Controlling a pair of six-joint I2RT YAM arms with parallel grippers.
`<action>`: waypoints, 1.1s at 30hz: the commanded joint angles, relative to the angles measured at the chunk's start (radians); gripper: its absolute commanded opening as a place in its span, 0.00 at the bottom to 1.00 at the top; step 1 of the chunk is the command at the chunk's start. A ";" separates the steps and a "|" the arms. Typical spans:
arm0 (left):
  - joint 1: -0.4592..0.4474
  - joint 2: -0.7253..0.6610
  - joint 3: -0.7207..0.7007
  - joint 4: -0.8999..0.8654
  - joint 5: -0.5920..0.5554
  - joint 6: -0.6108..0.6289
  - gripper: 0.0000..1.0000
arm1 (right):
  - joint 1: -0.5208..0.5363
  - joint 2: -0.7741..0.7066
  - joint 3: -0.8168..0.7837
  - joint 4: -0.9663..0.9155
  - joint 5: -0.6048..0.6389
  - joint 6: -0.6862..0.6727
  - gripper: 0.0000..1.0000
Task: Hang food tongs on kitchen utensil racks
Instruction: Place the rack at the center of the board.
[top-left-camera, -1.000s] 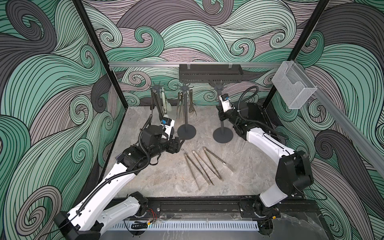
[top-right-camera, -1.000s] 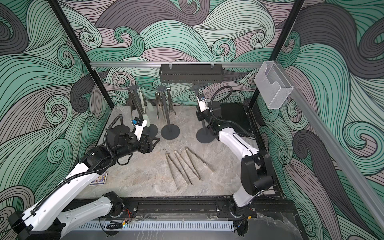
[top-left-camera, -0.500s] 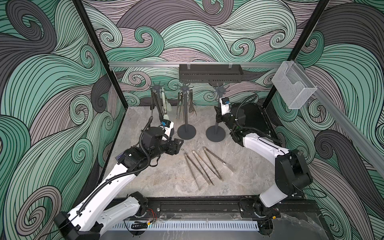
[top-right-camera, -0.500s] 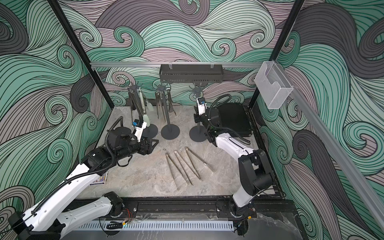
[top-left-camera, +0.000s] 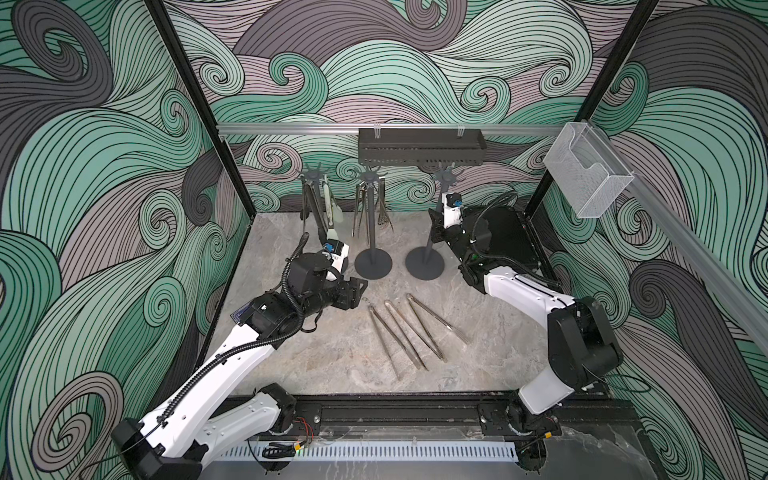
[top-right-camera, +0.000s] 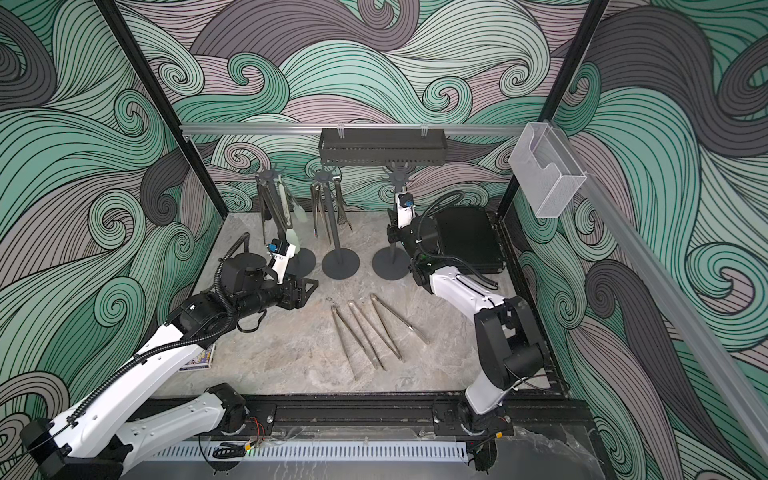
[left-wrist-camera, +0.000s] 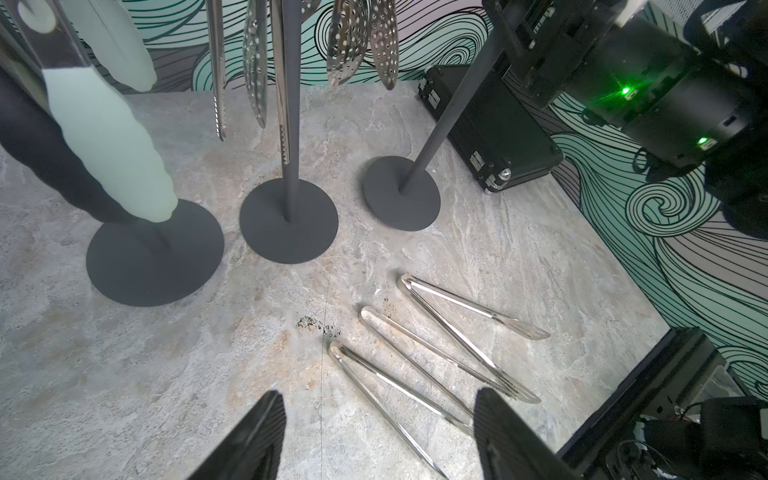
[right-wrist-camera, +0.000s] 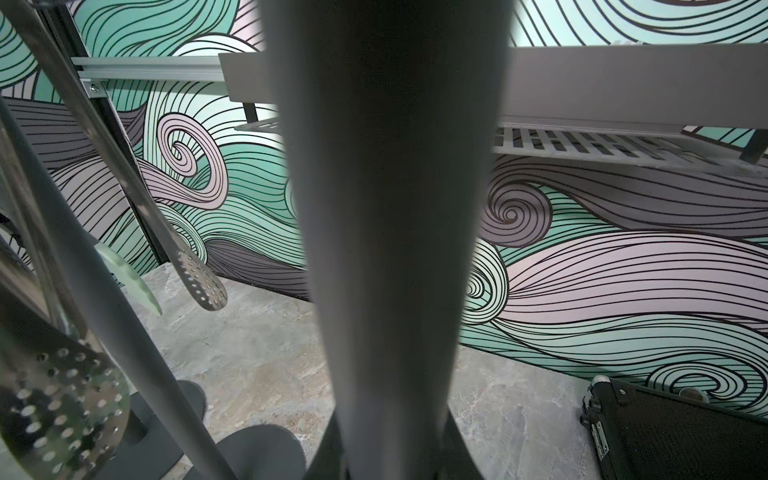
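Steel tongs (top-left-camera: 409, 332), three bare pairs, lie loose on the marble table (top-left-camera: 332, 365) in the middle of the cell. They sit side by side, hinge ends toward the far left and tips fanned toward the near right, and both top views show them (top-right-camera: 365, 332). The left gripper (top-left-camera: 360, 289) hangs just left of their hinge ends, well above them. Its jaws stand well apart with nothing held. In the left wrist view its two black fingers (left-wrist-camera: 257, 432) frame the leftmost pair, whose arms run out between them.

Three racks stand in a row farther back. The right gripper (top-left-camera: 435, 226) is clamped on the pole of the right rack (top-left-camera: 424, 264), partway up. In the right wrist view the pole fills the middle, with a finger pressed to either side. The middle rack (top-left-camera: 373, 264) stands just left of it, the two bases close but apart, and hanging steel tongs (top-left-camera: 359, 208) dangle from its hooks. The left rack (top-left-camera: 313, 176) stands farthest left, its base partly hidden behind the left arm, and carries pale-green-tipped tongs (top-left-camera: 332, 203). A black case (top-left-camera: 507, 237) lies at the far right, behind the right arm.
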 joint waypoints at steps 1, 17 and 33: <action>0.004 0.003 0.026 -0.012 -0.010 0.001 0.72 | 0.000 0.004 0.050 0.131 0.019 -0.001 0.00; 0.003 0.067 0.046 -0.124 0.023 -0.077 0.71 | 0.000 0.023 0.046 0.103 0.044 0.015 0.23; -0.105 0.224 0.068 -0.252 0.077 -0.274 0.71 | 0.000 -0.172 -0.049 0.004 0.071 0.005 0.99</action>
